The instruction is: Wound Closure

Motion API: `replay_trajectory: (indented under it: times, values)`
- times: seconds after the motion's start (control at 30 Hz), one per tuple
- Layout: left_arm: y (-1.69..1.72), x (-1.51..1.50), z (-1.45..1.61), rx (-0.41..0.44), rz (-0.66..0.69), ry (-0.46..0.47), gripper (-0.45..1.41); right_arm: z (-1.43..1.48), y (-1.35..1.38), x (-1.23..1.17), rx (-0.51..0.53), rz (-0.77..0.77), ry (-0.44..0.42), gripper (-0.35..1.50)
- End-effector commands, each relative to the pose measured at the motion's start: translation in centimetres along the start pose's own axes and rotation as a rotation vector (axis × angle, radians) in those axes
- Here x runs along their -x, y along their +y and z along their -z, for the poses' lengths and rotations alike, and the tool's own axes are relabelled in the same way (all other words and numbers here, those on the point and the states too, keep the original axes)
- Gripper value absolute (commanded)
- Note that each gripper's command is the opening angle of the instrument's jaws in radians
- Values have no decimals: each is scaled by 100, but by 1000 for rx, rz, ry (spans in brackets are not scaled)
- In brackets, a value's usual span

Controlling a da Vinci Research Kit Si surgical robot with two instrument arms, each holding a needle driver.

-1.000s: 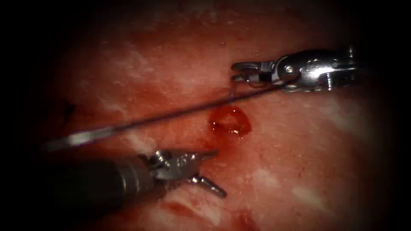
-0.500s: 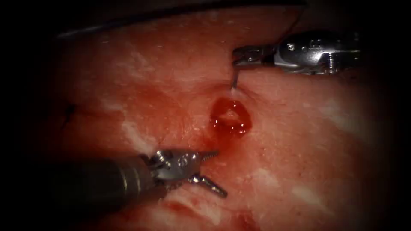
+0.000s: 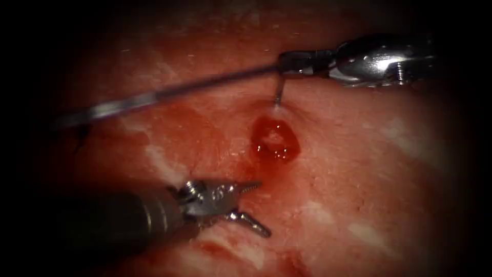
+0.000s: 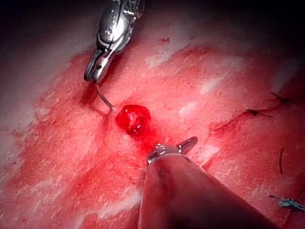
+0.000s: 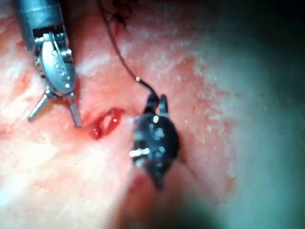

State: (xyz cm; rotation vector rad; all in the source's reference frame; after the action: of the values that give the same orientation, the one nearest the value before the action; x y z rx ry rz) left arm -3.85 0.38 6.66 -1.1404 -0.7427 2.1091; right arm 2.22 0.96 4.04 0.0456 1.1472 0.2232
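The right tool (image 3: 285, 62) comes in from the right, its jaws shut on the curved needle (image 3: 277, 95) near one end. The needle's lower part stands in the tissue (image 3: 359, 169), just above the cut filled with red fluid (image 3: 275, 138). Dark thread (image 3: 154, 96) runs from those jaws far to the left. The left tool (image 3: 259, 208) lies below and left of the cut, open and holding nothing. In the left wrist view the right tool (image 4: 97, 71) holds the needle (image 4: 103, 98) beside the red fluid (image 4: 133, 119). In the right wrist view the left tool (image 5: 55, 117) shows its jaws spread.
Dark stitches (image 4: 257, 113) and a cut end of thread (image 4: 288, 203) sit on the tissue away from the open cut. Pale fatty patches (image 3: 369, 233) mark the tissue on the right. Thread (image 5: 119, 52) crosses the tissue towards an older knot (image 5: 118, 16).
The right tool has risen a little and more of the needle shows above the tissue. The thread swung from above that tool to trail left from its jaws. The left tool stayed put.
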Motion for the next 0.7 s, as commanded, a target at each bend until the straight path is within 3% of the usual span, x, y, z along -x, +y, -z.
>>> replay_trajectory:
  times: [0.03,0.4,0.7]
  values:
    - [0,4,-9,3,1,-1,74,-9,-4,4,-7,-21,-3,-35]
    - [0,4,-9,3,1,-1,74,-23,-6,3,-31,-391,-88,-35]
    - [1,4,-9,3,0,-1,74,-25,-12,5,-46,-575,-103,-35]
